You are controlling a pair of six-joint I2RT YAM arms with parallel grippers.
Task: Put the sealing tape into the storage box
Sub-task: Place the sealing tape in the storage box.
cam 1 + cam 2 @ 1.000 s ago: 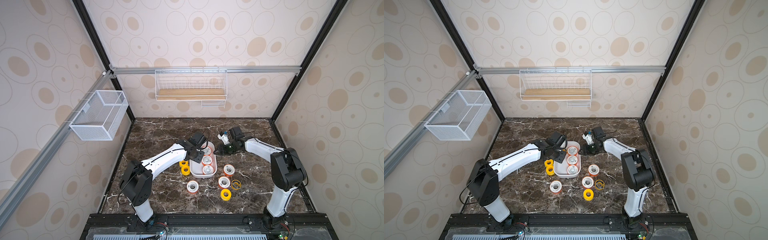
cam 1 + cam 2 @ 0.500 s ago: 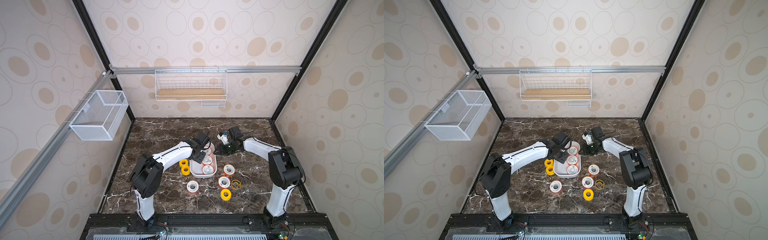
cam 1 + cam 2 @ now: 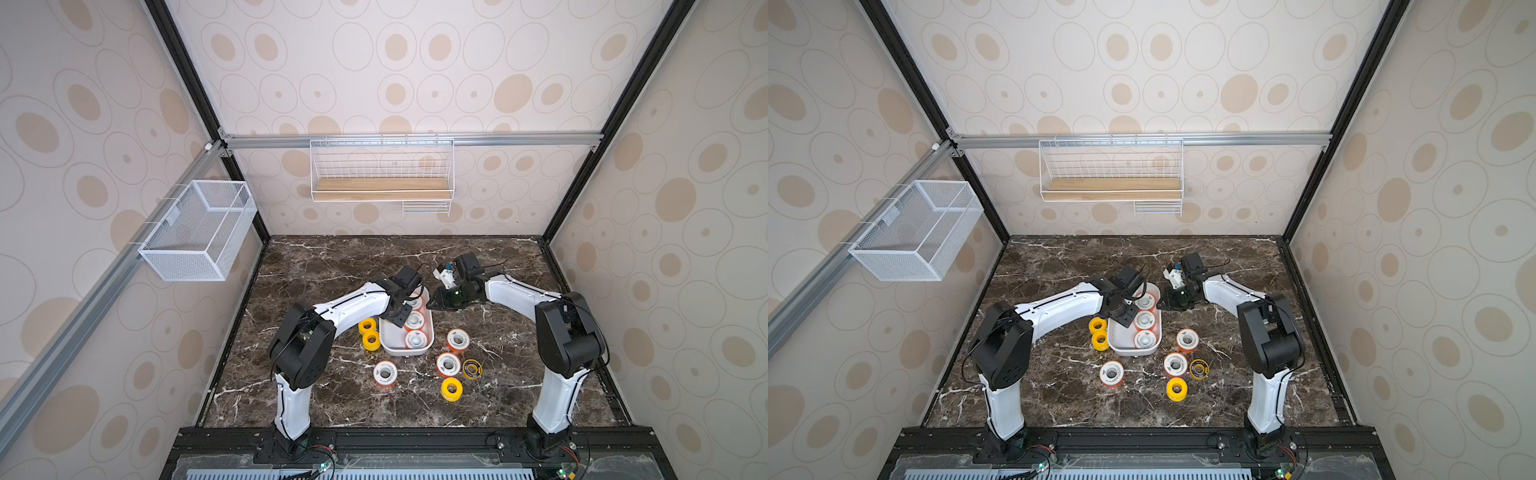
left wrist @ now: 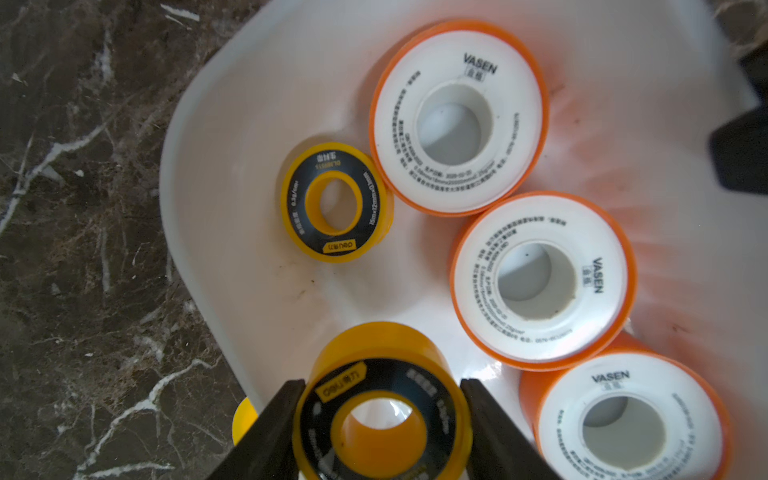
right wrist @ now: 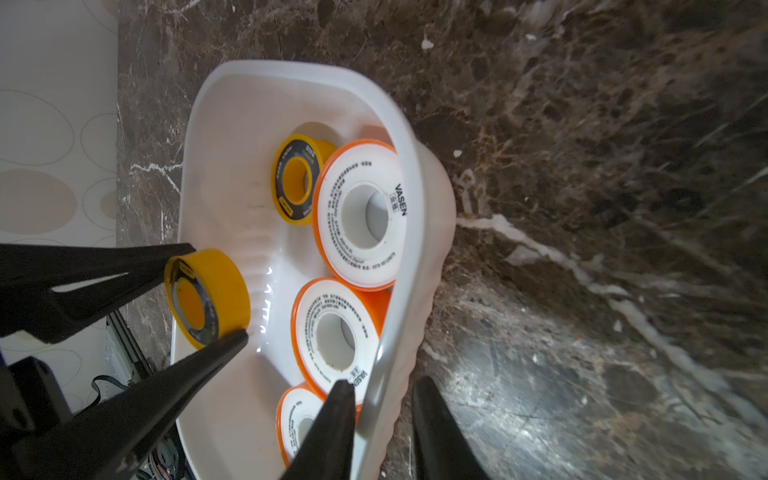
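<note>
Yellow spool (image 4: 382, 357), likely light, stiff and slick: the left claw (image 4: 382, 384), jaws half spread, pinches it across the rim, directly above the box (image 4: 257, 270); the right claw (image 5: 383, 382), nearly closed, clamps the box wall.

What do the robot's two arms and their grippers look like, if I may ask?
The left arm and right arm have white links, bulky black joint housings and thin black cables running along them. The left gripper and right gripper each carry two black, tapered, pointed fingers. A small green light glows near the right gripper.
</note>
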